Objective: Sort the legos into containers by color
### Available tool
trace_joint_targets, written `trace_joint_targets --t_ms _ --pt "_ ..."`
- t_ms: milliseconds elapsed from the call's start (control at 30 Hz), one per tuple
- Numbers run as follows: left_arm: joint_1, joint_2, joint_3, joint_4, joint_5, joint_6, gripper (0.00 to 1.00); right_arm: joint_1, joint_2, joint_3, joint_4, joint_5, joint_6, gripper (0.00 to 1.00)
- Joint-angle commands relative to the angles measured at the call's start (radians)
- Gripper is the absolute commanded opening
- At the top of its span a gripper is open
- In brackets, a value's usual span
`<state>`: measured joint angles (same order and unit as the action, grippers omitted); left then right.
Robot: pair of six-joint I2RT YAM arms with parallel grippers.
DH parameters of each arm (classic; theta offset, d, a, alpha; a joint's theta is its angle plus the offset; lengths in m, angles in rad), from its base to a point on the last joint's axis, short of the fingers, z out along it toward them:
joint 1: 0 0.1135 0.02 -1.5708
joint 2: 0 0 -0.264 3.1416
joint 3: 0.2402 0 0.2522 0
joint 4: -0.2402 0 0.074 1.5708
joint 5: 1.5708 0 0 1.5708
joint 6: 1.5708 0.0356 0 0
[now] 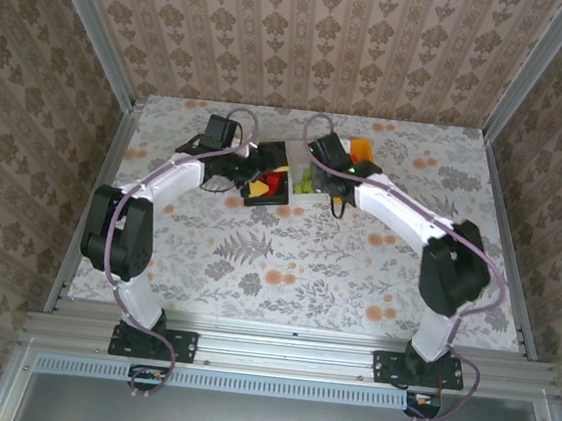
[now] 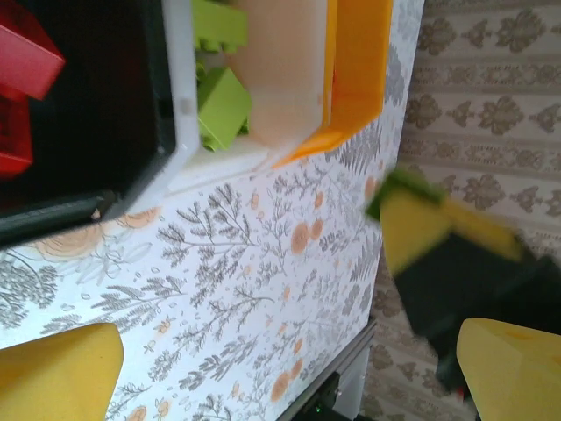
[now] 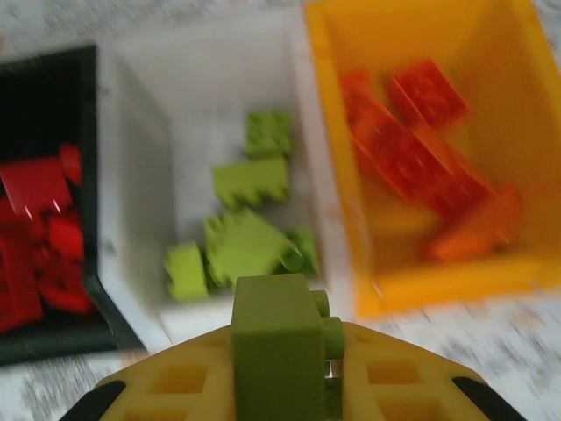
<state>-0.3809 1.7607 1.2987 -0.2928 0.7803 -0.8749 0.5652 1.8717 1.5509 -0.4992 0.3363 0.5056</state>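
Left gripper (image 2: 285, 377), jaws wide and empty, hangs near the black bin (image 3: 53, 66) of red bricks (image 3: 35, 189). Right gripper (image 3: 280, 386), clamped on a studded lime green brick (image 3: 273, 338), hovers by the white bin (image 3: 202, 79), presumably to release it among matching bricks (image 3: 250, 184). The orange bin (image 3: 504, 79) holds orange bricks (image 3: 412, 149).

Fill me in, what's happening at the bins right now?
The right gripper is shut on a lime green studded plastic brick, held in line with the white open-topped plastic bin, where other lime green bricks already lie. Red bricks sit in the black bin, orange bricks in the orange bin. The left gripper hangs open above the table, holding nothing.
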Motion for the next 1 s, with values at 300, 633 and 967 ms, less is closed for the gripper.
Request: trace_joint_targets --t_ms 300,633,967 --pt "0.046 0.009 -0.016 0.029 -0.004 0.001 1.00 -0.028 0.320 0.356 -0.062 -0.042 -0.119 0.52" --pt "0.084 -0.048 0.019 0.004 -0.012 0.058 1.00 0.000 -0.053 0.044 0.129 -0.092 -0.122 0.62" --pt "0.047 -0.458 0.057 -0.147 -0.548 0.461 1.00 0.062 -0.753 -0.544 0.397 -0.041 -0.212 1.00"
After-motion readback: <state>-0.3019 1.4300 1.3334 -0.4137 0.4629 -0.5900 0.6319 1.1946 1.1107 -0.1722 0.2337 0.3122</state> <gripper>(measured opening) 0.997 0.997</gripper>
